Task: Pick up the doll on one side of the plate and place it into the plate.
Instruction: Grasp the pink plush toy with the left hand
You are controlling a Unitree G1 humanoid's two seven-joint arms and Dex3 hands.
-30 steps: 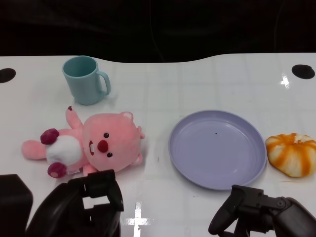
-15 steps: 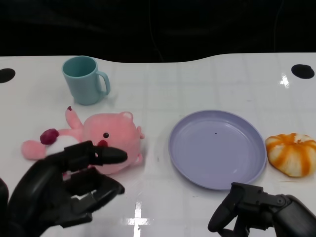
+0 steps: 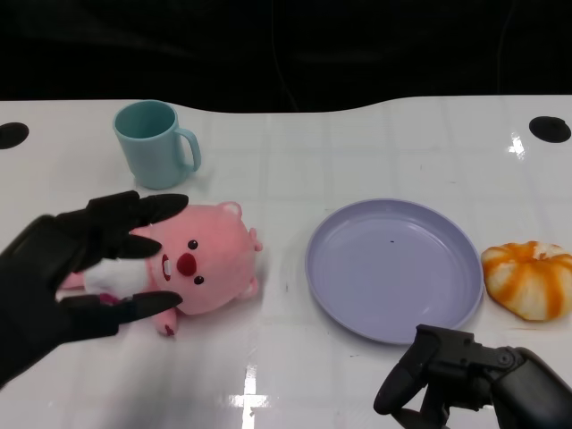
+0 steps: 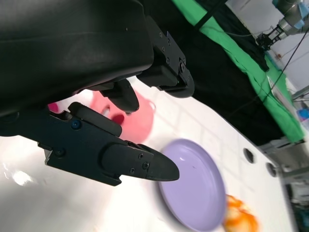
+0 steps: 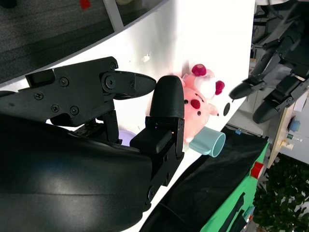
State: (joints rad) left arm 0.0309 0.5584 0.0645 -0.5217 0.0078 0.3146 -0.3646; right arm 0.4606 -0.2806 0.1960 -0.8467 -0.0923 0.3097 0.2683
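White table (image 3: 375, 143): pink doll (image 3: 201, 259) lies toward its left edge, just left of the purple plate (image 3: 393, 268). Left hand (image 3: 67, 268) spread above the doll's body, holding nothing. Right hand (image 3: 465, 384) at the near edge, fingers curled, empty.

Bright, even overhead light — glare patches on glossy table (image 3: 375, 143), blurred wrist views.

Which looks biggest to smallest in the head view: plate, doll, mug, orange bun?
1. Plate, the largest by area.
2. Doll, though the left hand hides part of it, so its full extent is unsure.
3. Mug and orange bun look about alike; the mug lies farther from the camera, so I won't rank them.
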